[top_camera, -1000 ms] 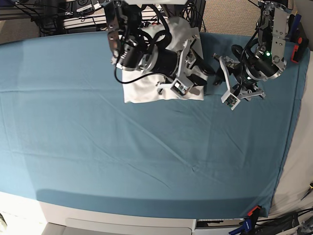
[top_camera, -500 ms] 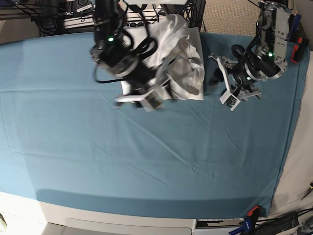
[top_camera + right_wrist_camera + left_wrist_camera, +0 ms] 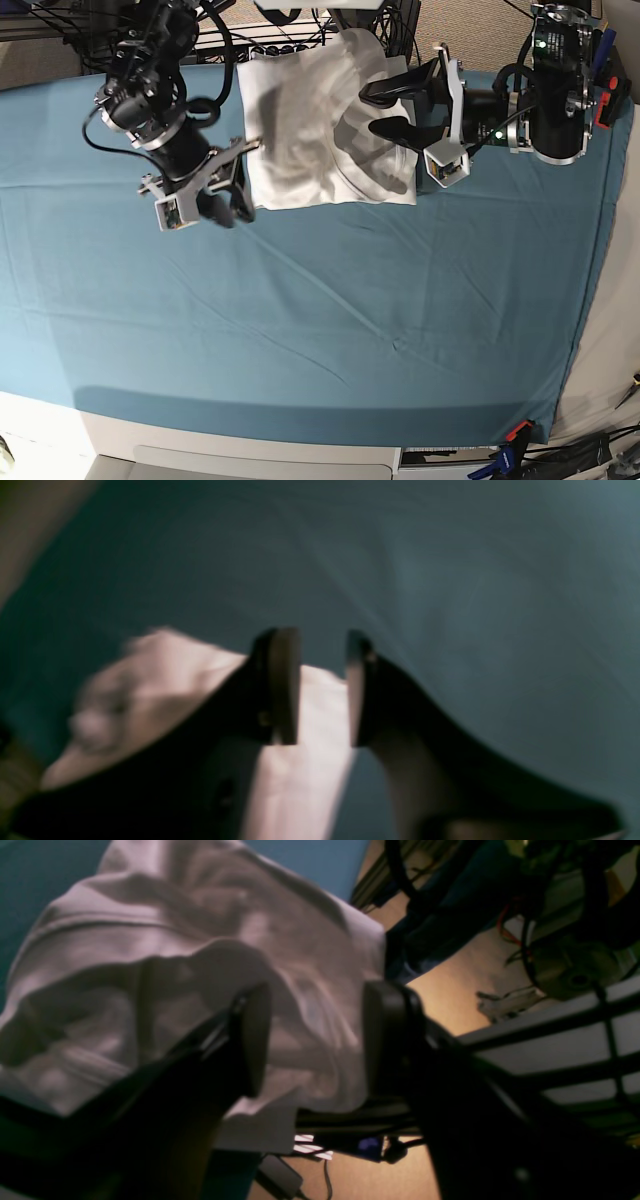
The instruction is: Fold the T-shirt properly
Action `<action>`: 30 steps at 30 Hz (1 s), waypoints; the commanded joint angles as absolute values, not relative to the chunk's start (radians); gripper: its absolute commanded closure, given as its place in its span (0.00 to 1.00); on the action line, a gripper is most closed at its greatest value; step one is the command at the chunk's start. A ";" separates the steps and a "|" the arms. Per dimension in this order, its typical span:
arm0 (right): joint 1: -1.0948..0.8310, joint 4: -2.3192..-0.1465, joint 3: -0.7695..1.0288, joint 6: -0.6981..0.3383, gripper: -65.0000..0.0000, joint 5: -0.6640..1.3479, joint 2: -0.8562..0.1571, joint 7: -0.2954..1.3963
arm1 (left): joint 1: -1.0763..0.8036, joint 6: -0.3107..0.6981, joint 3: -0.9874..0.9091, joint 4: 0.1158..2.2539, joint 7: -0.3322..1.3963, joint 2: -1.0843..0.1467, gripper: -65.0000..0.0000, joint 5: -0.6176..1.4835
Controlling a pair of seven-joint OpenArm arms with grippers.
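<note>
While shirt [image 3: 310,130] lies folded, bunched on teal cloth [image 3: 300,320] | left pincer [image 3: 385,112] released over its edge | right pincer [image 3: 222,195] released, empty, beside it | next: flatten bunch

front: teal cloth [image 3: 330,320] bare | rear: T-shirt [image 3: 315,130] bunched

I count one white T-shirt [image 3: 320,130], lying folded on the far side of the surface. One teal cloth [image 3: 300,310] covers that surface. I have two arms in view, so two grippers: the left gripper [image 3: 375,112] and the right gripper [image 3: 225,205]. One clamp sits at the cloth's near right corner, another at its far right edge.
</note>
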State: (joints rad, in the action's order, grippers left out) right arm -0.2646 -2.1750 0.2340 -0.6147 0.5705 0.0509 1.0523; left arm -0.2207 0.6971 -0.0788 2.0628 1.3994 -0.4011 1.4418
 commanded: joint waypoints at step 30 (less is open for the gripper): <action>-0.302 -1.953 0.141 -0.698 1.00 0.774 0.050 1.080 | -0.246 0.595 0.276 2.001 1.057 -0.274 1.00 0.837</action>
State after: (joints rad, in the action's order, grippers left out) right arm -0.3096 -1.9381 0.1417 -0.6968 0.7540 0.0505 1.1023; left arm -0.2516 0.5911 0.2790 1.9869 1.0794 -0.2749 0.8165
